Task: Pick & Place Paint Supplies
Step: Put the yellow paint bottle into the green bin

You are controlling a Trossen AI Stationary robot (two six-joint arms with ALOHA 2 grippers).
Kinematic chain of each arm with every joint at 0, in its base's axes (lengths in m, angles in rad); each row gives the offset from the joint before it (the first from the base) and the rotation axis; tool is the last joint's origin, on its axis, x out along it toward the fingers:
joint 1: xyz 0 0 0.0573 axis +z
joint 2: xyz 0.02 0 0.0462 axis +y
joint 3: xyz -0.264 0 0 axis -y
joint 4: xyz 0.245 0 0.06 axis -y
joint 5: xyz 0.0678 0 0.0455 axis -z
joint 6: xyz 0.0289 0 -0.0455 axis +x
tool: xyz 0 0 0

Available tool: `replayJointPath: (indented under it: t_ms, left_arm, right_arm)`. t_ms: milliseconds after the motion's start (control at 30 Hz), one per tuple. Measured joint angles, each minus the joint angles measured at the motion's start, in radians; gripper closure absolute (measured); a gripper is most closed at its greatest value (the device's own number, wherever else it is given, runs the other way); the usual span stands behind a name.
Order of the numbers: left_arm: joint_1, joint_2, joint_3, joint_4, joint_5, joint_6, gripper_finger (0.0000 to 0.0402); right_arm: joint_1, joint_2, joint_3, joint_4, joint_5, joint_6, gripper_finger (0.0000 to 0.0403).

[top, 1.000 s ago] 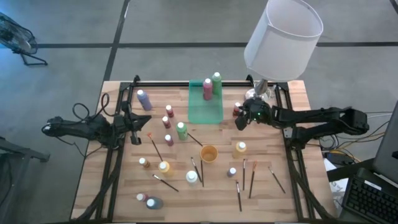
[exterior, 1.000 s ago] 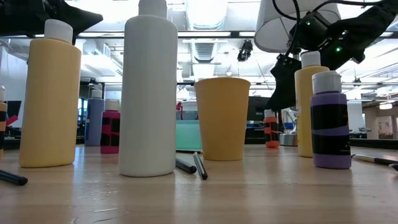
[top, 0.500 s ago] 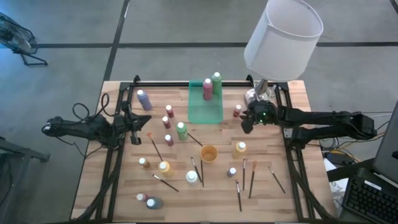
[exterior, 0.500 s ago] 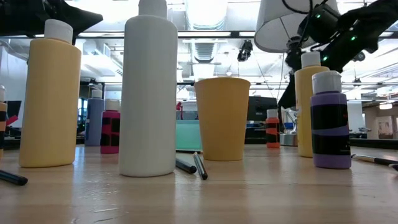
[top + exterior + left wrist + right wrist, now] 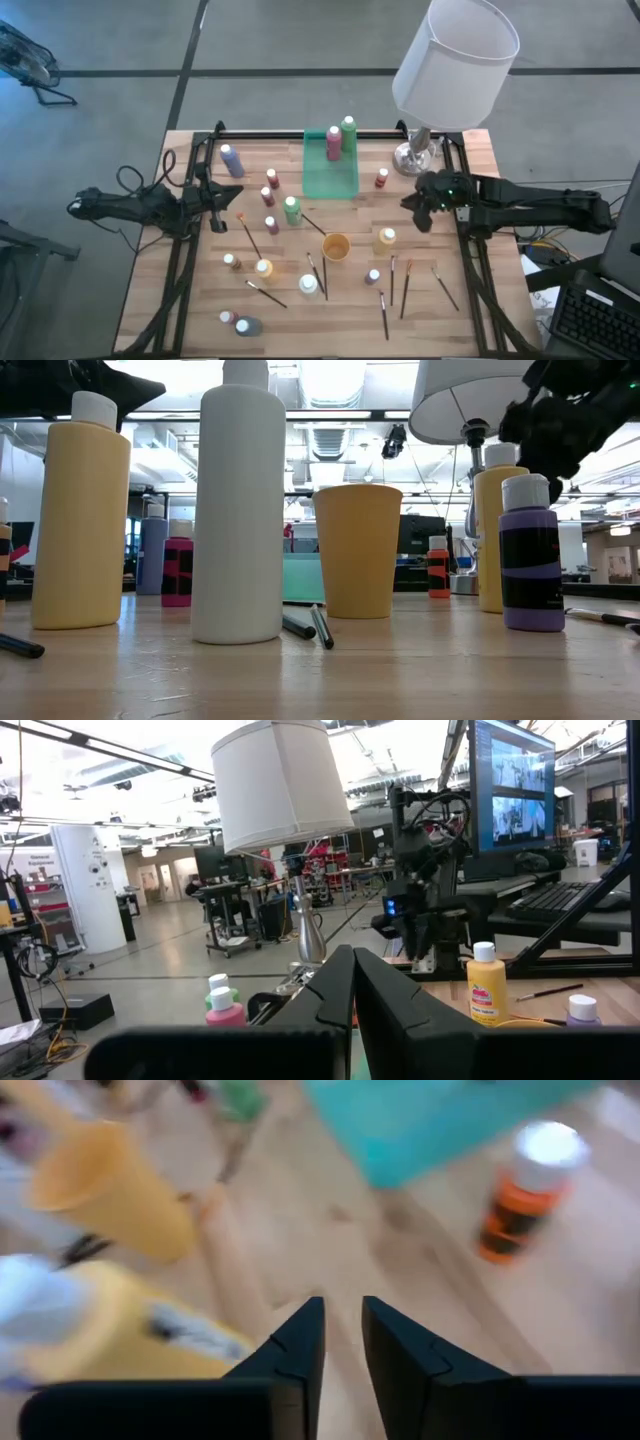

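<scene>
Small paint bottles stand scattered on the wooden table, and thin brushes (image 5: 392, 280) lie along its near part. A pink bottle (image 5: 333, 143) and a green bottle (image 5: 348, 130) stand at the far end of the green tray (image 5: 330, 175). A red-orange bottle (image 5: 382, 179) stands upright on the table just right of the tray. My right gripper (image 5: 414, 206) hovers to its right, above the yellow bottle (image 5: 386, 239), with a narrow gap between its fingers (image 5: 342, 1315) and nothing in it. My left gripper (image 5: 220, 213) waits shut at the table's left side.
A lamp with a white shade (image 5: 455, 60) stands on its metal base (image 5: 415, 155) at the far right corner, close to my right arm. An orange cup (image 5: 336, 246) stands mid-table. Black frame rails (image 5: 465, 250) run along both side edges.
My right gripper has drawn back from the red-orange bottle toward the table's right and near edges, rising and tipping less steeply downward. The bottle has stayed upright where it was, beside the tray.
</scene>
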Motion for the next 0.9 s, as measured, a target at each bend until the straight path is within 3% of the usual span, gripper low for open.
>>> replayJointPath:
  t_ms: [300, 533, 900]
  left_arm:
    - [0.0, 0.0, 0.0, 0.0, 0.0, 0.0, 0.0385]
    - [0.0, 0.0, 0.0, 0.0, 0.0, 0.0, 0.0385]
    - [0.0, 0.0, 0.0, 0.0, 0.0, 0.0, 0.0385]
  right_arm:
    - [0.193, -0.051, 0.0, 0.009, -0.033, 0.021, 0.0371]
    - [0.327, -0.043, 0.0, 0.004, 0.036, 0.046, 0.0393]
    - [0.422, -0.045, -0.001, 0.006, 0.031, 0.109, 0.039]
